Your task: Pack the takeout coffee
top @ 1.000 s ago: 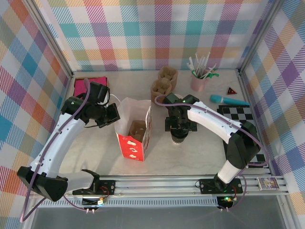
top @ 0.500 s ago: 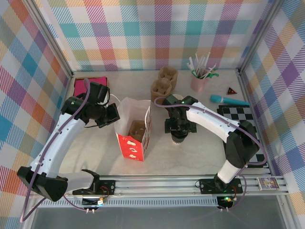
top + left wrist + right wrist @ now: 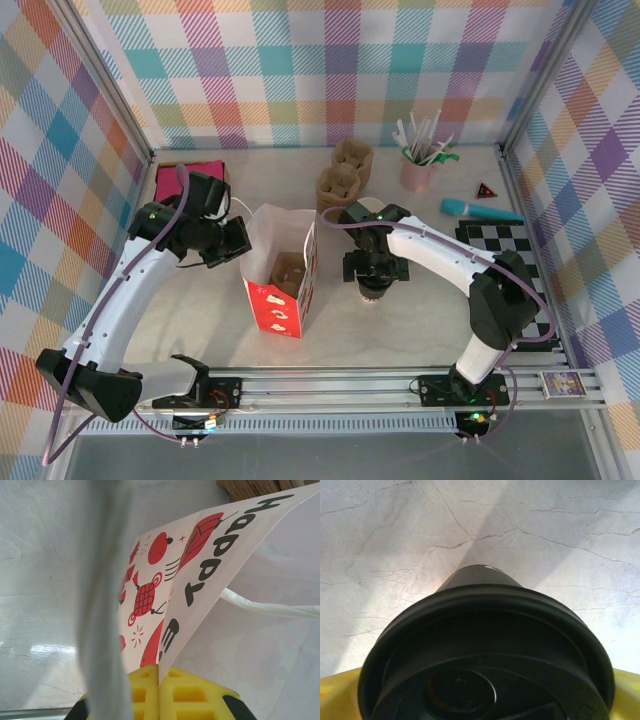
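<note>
Paper bag (image 3: 200,570) edge pinched in left fingers (image 3: 142,692), probably to hold its mouth open; right fingers (image 3: 332,700) spread wide, takeout coffee (image 3: 485,645) between them on desk (image 3: 395,530), pre-grasp.

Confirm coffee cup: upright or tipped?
Upright. The takeout coffee stands on the table; the right wrist view looks down on its black lid, the cup body tapering down to the table.
</note>
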`<state>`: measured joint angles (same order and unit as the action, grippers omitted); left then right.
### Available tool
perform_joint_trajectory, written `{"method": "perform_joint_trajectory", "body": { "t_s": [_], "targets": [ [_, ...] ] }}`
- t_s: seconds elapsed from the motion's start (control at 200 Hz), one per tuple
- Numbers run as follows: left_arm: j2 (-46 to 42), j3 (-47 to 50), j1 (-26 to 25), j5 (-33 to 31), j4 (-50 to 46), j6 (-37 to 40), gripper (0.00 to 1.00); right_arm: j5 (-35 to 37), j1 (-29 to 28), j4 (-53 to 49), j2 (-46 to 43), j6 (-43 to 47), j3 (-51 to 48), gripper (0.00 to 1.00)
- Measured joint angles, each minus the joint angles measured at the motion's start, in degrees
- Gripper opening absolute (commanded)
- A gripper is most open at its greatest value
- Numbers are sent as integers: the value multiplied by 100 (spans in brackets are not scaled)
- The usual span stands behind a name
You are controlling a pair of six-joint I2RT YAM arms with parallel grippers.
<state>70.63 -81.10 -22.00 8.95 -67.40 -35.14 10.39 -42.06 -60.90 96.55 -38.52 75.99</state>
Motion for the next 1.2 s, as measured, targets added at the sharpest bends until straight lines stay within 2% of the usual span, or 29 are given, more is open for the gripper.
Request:
{"method": "perform_joint_trajectory", "body": {
  "t_s": [0.035, 0.175, 0.455, 0.595, 0.725, 0.86, 1.2],
  "targets": [
    [-2, 4, 0, 0, 0, 0, 6, 0, 0, 9, 7, 0, -13, 98],
    [-44, 39, 0, 0, 4, 0, 5, -4, 0, 7, 7, -28, -46, 82],
    [-76, 76, 0, 2, 9, -2, 5, -15, 0, 4, 7, -20, -46, 77],
    [-79, 79, 0, 2, 9, -2, 5, -15, 0, 4, 7, -20, -46, 83],
    [-109, 105, 0, 2, 9, -2, 5, -17, 0, 4, 7, -17, -46, 85],
    [-129, 109, 0, 0, 7, -2, 5, -42, 0, 7, 11, -33, -46, 100],
    [-140, 116, 0, 0, 4, -2, 5, -107, 0, 131, 76, -2, -63, 100]
  ]
}}
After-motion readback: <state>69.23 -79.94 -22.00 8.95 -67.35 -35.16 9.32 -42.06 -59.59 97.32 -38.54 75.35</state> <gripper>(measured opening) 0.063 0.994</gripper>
